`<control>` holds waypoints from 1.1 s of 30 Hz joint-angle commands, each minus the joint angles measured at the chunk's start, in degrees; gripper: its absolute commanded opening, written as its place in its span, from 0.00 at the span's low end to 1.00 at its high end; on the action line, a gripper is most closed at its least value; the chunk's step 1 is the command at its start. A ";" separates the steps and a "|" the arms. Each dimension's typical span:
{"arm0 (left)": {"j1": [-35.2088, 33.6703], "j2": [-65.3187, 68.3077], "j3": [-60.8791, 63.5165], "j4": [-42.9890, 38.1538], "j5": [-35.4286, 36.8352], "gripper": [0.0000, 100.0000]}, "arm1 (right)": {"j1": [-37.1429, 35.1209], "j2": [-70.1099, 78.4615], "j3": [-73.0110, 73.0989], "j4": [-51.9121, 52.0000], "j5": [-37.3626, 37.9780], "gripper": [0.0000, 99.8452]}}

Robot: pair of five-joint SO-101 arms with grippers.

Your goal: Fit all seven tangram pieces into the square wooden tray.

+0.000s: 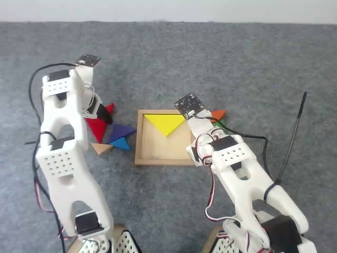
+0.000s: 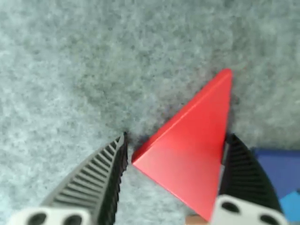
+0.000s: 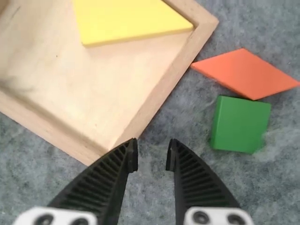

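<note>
The red triangle point(image 2: 192, 150) lies on the grey carpet point(image 2: 70, 61) at nine o'clock from the wooden tray point(image 1: 138, 142), well outside it. The left gripper point(image 2: 176, 140) straddles it, jaws spread: one against a straight edge, the other just beside a corner, the square one opposite the long side. The right gripper point(image 3: 152, 152), barely parted and empty, hangs by the tray's three o'clock rim, farther off.

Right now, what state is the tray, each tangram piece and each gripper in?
square wooden tray, holding one piece
yellow triangle, flat inside tray
red triangle, on mat
orange parallelogram, on mat
green square, on mat
purple triangle, on mat
blue triangle, on mat
tan triangle, on mat
left gripper, open, straddling red triangle
right gripper, slightly open, empty
</note>
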 commanded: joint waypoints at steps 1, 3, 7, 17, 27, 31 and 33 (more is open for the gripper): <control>-2.29 -0.62 -1.27 -1.14 -1.05 0.31 | -0.22 -2.51 -0.53 -1.01 0.00 0.11; -2.81 -0.79 -1.45 -1.32 -2.29 0.31 | -0.22 -2.51 -0.53 -1.01 0.00 0.11; -3.52 -1.14 -1.45 -2.73 -3.78 0.30 | -0.22 -2.59 -0.53 -1.01 0.00 0.11; -4.48 -0.62 -1.10 -2.29 -6.24 0.30 | -0.22 -2.59 -0.44 -1.01 0.00 0.11; -4.75 -0.53 -1.19 -2.81 -9.76 0.30 | -0.22 -2.24 -0.26 -1.01 0.00 0.11; -4.31 -0.44 -1.10 -2.37 -13.10 0.30 | -0.22 -2.15 -0.26 -2.07 0.00 0.11; -4.04 0.18 0.04 -2.37 -13.36 0.30 | -0.22 -2.15 -0.26 -2.15 0.00 0.11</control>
